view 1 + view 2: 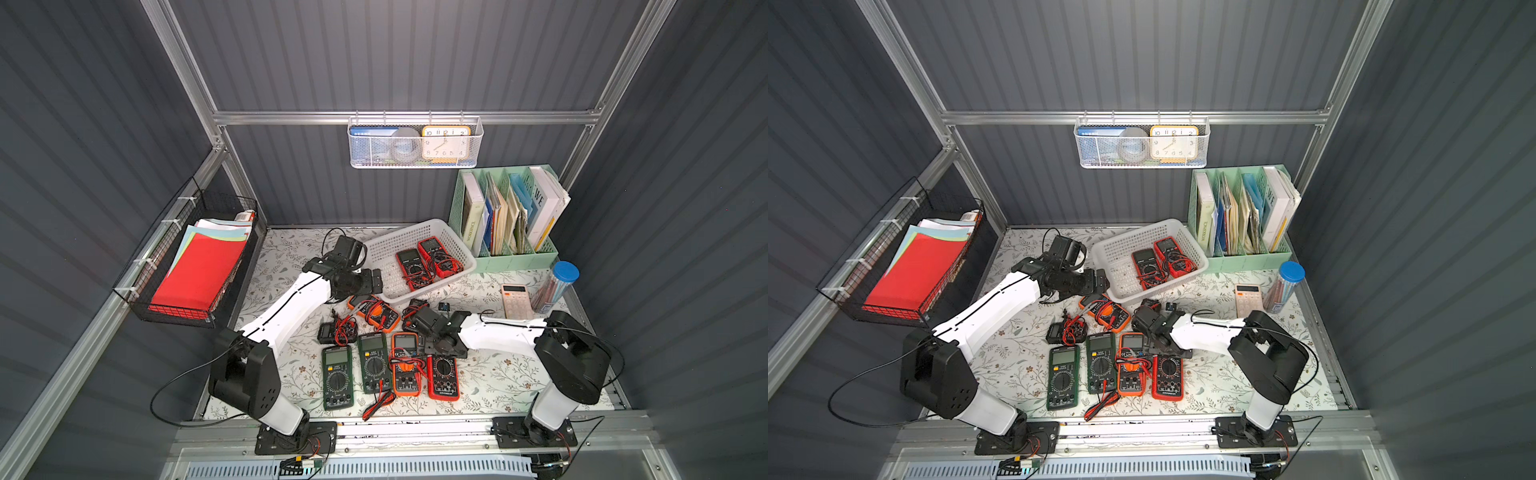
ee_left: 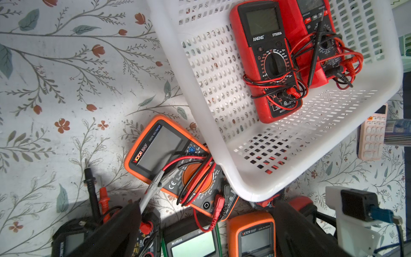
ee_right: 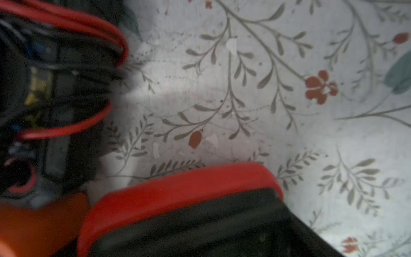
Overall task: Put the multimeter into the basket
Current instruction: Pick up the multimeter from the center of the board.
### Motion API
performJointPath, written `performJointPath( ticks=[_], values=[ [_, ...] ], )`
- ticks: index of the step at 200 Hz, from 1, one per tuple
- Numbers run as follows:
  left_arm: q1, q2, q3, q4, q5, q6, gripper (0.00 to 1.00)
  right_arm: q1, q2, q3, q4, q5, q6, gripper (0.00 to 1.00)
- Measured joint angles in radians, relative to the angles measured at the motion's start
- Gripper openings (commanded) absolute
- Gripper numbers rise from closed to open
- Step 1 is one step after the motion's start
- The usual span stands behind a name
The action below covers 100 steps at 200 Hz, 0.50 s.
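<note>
The white perforated basket (image 1: 388,253) (image 2: 218,73) stands at the back middle with two red multimeters (image 1: 430,262) lying in it. Several more lie on the mat in front. The red multimeter (image 1: 444,376) (image 3: 178,191) is the rightmost of the front row. My right gripper (image 1: 441,350) is low over its top end, jaws wide open, and its casing fills the near part of the right wrist view. My left gripper (image 1: 376,280) (image 2: 206,233) hovers open and empty by the basket's near left corner, above a tilted orange multimeter (image 2: 169,160).
Beside the red one lie an orange multimeter (image 1: 405,363) and two green ones (image 1: 374,363) (image 1: 337,376), with loose leads (image 1: 378,405). A calculator (image 1: 514,301) and pen jar (image 1: 555,286) stand right, a green file rack (image 1: 507,212) behind, a black wire basket (image 1: 195,257) left.
</note>
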<state>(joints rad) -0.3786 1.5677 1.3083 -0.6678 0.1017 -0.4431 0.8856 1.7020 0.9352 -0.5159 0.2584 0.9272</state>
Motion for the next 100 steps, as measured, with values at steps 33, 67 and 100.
performJointPath(
  ticks=[33,67,100],
  values=[
    [0.000,0.000,0.000,0.004,0.000,0.000,0.99,0.000,-0.002,0.000,-0.001,0.003,-0.005,0.92],
    [0.000,0.000,0.000,0.009,0.000,0.000,0.99,-0.008,-0.011,-0.007,0.001,0.008,-0.017,0.77],
    [0.000,0.000,0.000,0.022,0.000,-0.002,0.99,-0.069,-0.054,-0.042,-0.021,0.022,-0.047,0.77]
  ],
)
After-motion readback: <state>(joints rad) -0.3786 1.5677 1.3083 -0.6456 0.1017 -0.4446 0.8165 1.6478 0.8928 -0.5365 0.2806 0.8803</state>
